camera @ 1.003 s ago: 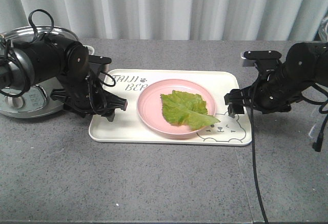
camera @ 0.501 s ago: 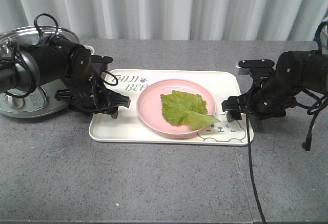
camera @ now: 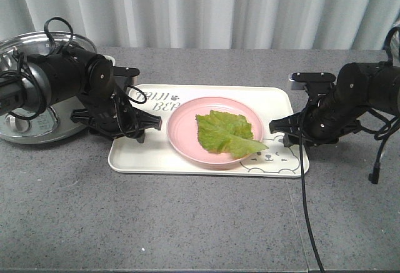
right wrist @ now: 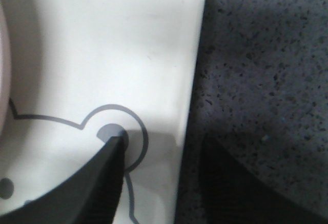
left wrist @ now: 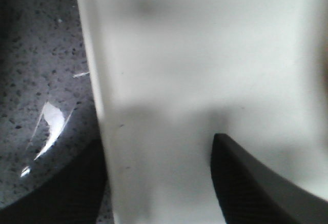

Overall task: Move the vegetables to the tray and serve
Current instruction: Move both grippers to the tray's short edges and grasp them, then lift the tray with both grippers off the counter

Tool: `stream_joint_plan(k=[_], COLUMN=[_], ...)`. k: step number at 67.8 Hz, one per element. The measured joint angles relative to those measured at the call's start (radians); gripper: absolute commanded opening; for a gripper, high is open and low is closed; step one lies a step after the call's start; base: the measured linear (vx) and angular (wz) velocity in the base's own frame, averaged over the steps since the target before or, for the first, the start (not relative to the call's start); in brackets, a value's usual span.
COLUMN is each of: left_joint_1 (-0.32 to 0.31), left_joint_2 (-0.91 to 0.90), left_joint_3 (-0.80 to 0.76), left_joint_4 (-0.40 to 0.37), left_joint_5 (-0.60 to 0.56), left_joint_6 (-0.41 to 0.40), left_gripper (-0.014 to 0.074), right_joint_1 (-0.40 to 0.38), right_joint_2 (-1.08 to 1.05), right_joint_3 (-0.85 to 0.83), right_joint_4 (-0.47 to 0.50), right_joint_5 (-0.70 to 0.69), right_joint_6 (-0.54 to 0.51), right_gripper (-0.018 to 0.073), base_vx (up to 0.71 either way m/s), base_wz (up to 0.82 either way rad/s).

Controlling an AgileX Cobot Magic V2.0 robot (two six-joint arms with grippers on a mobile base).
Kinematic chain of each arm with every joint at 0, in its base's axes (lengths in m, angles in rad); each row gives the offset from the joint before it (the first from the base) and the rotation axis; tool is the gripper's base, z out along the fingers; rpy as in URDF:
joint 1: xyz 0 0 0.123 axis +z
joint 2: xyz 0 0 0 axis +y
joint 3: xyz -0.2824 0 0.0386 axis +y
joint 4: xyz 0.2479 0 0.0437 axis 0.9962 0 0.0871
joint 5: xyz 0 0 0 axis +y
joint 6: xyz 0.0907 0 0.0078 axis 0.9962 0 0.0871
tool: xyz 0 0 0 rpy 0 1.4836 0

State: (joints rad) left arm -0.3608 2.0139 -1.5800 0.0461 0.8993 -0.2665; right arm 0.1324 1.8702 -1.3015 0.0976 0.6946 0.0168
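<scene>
Heads up on where you're at: the lettuce leaf point(camera: 225, 132) is lying flat on the pink plate point(camera: 181, 129), and the plate sits in the middle of the tray point(camera: 144, 157), so I'd say the transfer part is done and only the serving is left.

Left gripper point(left wrist: 156, 142) has its jaws spread, one finger out over the table point(camera: 187, 223) and the other over the tray floor, straddling the short rim. Right gripper point(right wrist: 164, 139) is doing the same on the opposite short rim, right by the bear's ear, jaws apart too. Neither is pinching anything yet as far as I can see, though the left wrist view is pretty blurry, so I can't swear a pad isn't already brushing the plastic.

Handling-wise, the tray looks like thin, smooth plastic, so it'll probably be light but a bit bendy and slippery. Grab it on the raised lip at the middle of each short side, and close both sides evenly. The plate isn't fixed to anything and will likely slide if you tip, and the leaf weighs basically nothing, so keep it level and go slow. Also mind the cooker point(camera: 37, 123) sitting just beside your left arm.
</scene>
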Motion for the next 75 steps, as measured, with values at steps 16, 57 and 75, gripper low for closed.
stream_joint_plan(k=[16,57,75], left_joint_1=[0.010,0.014,0.013], left_joint_2=[0.000,-0.013,-0.056], left_joint_3=[0.000,0.000,0.019], left_joint_4=[0.022,0.021,-0.040], left_joint_5=[0.011,0.019,0.101], left_joint_6=[-0.013,0.003,0.015], left_gripper=[0.0022,-0.0008,-0.0008], right_joint_1=[-0.001,-0.003,-0.003], right_joint_2=[0.001,-0.015,-0.080], right_joint_3=[-0.001,0.000,0.013], right_joint_4=[-0.001,-0.011,-0.026], right_joint_5=[0.002,0.019,0.137], right_joint_6=[0.009,0.028,0.028], right_gripper=[-0.0014,-0.0004,-0.0004], base_vx=[0.00,0.00,0.00], base_wz=[0.00,0.00,0.00])
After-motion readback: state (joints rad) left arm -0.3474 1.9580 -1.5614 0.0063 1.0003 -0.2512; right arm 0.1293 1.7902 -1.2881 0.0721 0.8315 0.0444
